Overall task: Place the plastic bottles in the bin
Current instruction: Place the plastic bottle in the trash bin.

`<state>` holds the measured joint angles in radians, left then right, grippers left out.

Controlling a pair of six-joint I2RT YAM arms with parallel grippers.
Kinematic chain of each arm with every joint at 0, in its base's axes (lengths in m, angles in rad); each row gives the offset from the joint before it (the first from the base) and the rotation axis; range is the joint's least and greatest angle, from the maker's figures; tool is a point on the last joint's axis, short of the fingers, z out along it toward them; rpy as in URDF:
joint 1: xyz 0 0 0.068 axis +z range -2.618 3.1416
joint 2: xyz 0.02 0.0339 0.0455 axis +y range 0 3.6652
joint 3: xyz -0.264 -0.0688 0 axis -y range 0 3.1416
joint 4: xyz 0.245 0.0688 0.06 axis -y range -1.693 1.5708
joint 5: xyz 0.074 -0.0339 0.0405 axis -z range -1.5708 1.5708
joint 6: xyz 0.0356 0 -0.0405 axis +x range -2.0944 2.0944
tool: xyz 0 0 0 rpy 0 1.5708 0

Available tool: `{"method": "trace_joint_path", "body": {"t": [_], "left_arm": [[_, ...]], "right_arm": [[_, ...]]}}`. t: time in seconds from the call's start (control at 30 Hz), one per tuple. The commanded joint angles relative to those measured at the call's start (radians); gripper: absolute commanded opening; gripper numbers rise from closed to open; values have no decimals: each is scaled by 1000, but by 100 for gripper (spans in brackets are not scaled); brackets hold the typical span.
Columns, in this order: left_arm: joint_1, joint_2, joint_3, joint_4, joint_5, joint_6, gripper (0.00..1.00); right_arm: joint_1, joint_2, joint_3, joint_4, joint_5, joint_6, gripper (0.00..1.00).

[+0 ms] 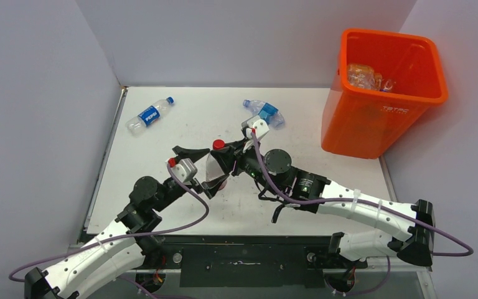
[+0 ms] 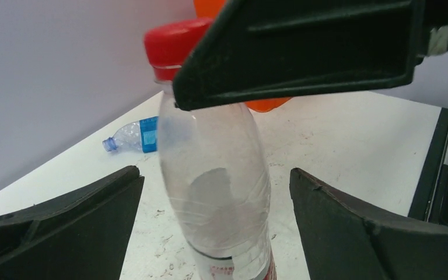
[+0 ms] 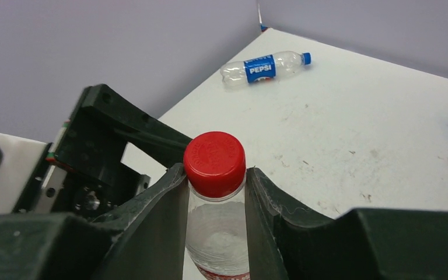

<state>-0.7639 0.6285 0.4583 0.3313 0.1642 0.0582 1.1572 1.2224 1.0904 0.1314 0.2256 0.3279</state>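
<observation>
The clear plastic bottle with a red cap (image 1: 216,168) stands straight up in the middle of the top view, with the right gripper (image 3: 216,189) pinched tight on its neck under the cap. The left gripper (image 2: 214,175) has its jaws wide apart, one each side, not touching. The tall orange plastic bin (image 1: 355,124) sits at the upper right, on the right gripper's side, well apart from the bottle.

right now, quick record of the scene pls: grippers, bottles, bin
left gripper: open, jaws clear of the red-capped bottle
right gripper: shut on its neck, just under the cap
loose on table: pepsi bottle far left; blue-label bottle nearer the bin
bin: far right, bottles inside
</observation>
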Motion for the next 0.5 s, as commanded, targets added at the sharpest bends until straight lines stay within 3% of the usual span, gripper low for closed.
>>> {"method": "trace_joint_path", "body": {"t": [0.0, 0.1, 0.23, 0.37, 0.47], "left_arm": [[-3, -44, -17, 104, -38, -24, 96], [-5, -67, -30, 124, -87, -32, 96], [-5, -76, -34, 135, -153, -32, 96], [-6, -83, -41, 144, -148, -36, 96], [-6, -81, -35, 129, -153, -24, 96]], "right_arm": [[-7, -72, 58, -119, 89, -42, 5], [-8, -120, 121, -278, 238, -106, 5], [-8, -200, 252, -367, 449, -213, 5], [-9, -272, 345, -230, 515, -368, 5], [-8, -271, 374, -14, 631, -560, 5]]}}
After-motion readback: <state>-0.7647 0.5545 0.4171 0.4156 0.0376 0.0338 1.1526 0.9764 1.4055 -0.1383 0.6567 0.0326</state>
